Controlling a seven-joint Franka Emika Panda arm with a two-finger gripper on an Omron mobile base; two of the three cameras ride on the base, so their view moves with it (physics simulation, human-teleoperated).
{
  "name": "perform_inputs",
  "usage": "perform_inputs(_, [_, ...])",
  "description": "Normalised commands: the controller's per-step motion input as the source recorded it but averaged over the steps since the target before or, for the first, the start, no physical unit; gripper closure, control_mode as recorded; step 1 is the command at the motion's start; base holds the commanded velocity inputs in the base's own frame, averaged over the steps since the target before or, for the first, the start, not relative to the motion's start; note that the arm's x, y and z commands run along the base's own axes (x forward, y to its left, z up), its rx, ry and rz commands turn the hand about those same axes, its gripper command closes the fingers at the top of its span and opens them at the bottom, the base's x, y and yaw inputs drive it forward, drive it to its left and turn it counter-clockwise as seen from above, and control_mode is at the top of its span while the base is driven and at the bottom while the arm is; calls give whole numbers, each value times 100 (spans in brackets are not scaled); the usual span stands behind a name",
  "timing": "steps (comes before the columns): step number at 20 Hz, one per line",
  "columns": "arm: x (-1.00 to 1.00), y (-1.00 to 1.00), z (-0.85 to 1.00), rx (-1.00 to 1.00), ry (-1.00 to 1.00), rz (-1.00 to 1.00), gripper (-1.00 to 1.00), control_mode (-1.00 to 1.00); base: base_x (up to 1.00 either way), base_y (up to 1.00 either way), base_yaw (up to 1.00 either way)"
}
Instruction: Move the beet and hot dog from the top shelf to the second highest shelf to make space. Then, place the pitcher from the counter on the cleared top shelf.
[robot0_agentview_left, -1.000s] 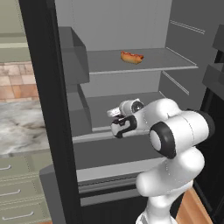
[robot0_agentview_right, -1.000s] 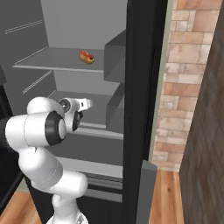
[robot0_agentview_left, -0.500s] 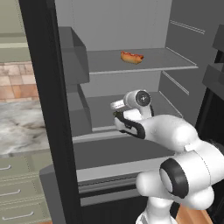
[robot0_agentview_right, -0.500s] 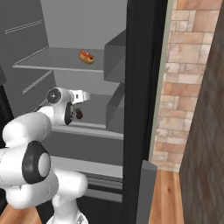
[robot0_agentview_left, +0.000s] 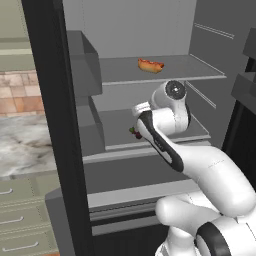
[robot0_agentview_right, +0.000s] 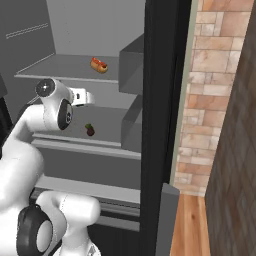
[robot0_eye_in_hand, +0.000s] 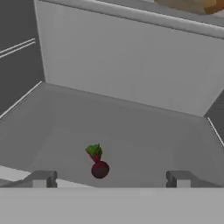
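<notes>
**Beet on second shelf, gripper open**

Beet (robot0_eye_in_hand: 99, 166) lies on the second highest shelf (robot0_eye_in_hand: 144, 144), free of the gripper (robot0_eye_in_hand: 109, 178), whose fingers are spread wide and look empty. Hot dog (robot0_agentview_left: 151, 65) sits far back on the top shelf (robot0_agentview_left: 175, 75).

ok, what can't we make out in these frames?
- Small dark red beet with green stem: at most its edge hidden behind the white arm, left base view.
- Orange-tan hot dog: cut off by the top edge, hand view.
- Marbled counter: cut off by the left edge and the dark fridge frame, left base view.
</notes>
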Motion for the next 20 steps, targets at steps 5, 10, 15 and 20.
perform_inputs(5, [-20,-8,46,0,0,-4,-100,-100,0,0,0])
perform_inputs(10, [1,-30,27,0,0,-3,-100,-100,0,0,0])
perform_inputs(15, [16,-35,36,0,0,-2,-100,-100,0,0,0])
perform_inputs(20, [27,-8,52,0,1,0,-100,-100,0,0,0])
